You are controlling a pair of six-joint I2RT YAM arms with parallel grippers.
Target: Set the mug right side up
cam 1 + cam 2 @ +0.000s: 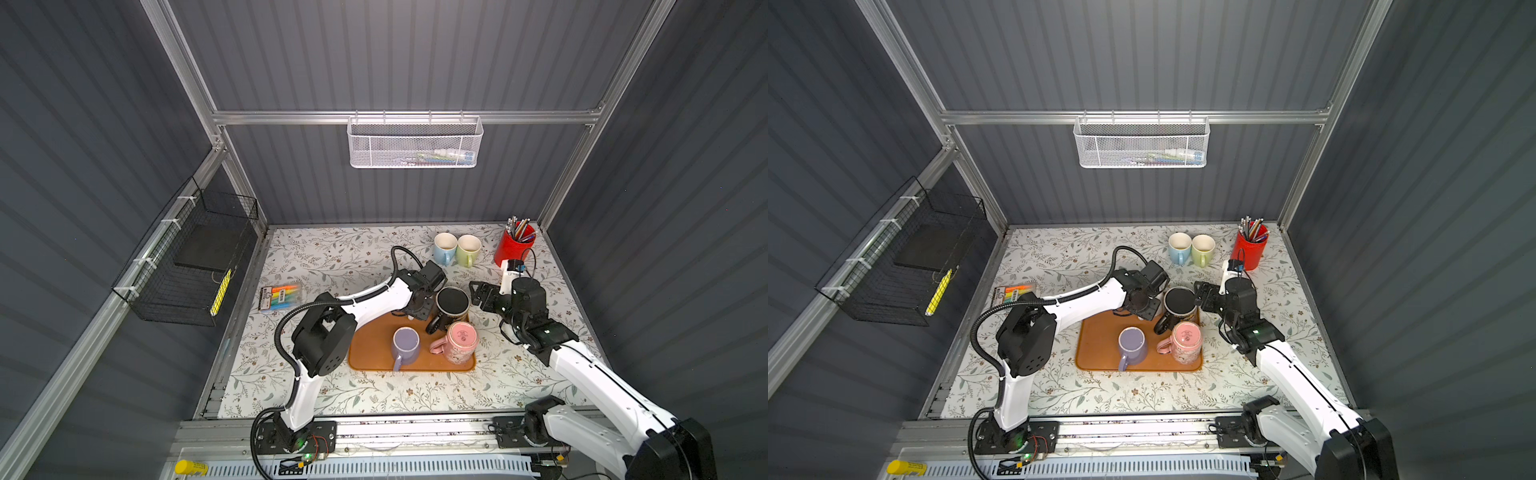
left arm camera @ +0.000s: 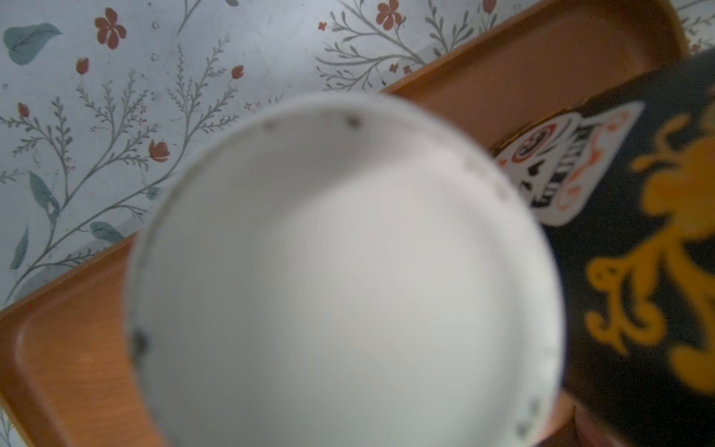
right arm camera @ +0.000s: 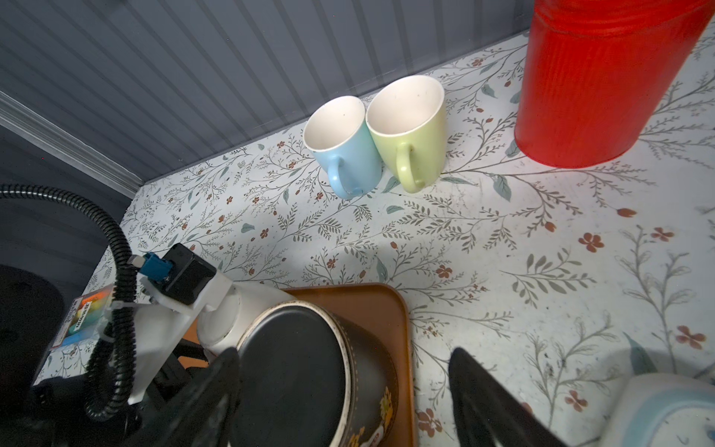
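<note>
Seemingly base-up, the white mug (image 2: 348, 271) stands on the brown tray's (image 1: 374, 345) far corner directly beneath the left gripper (image 1: 419, 311), whose jaw gap is hidden; right gripper (image 1: 477, 296) gapes wide beside the black mug (image 1: 452, 302)

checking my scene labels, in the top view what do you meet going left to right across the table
marker pack → purple mug → blue mug → green mug → red pencil holder; black mug and pink mug overlap those two, so left out

Blurry white mug (image 2: 340, 278) (partly cropped)
</note>
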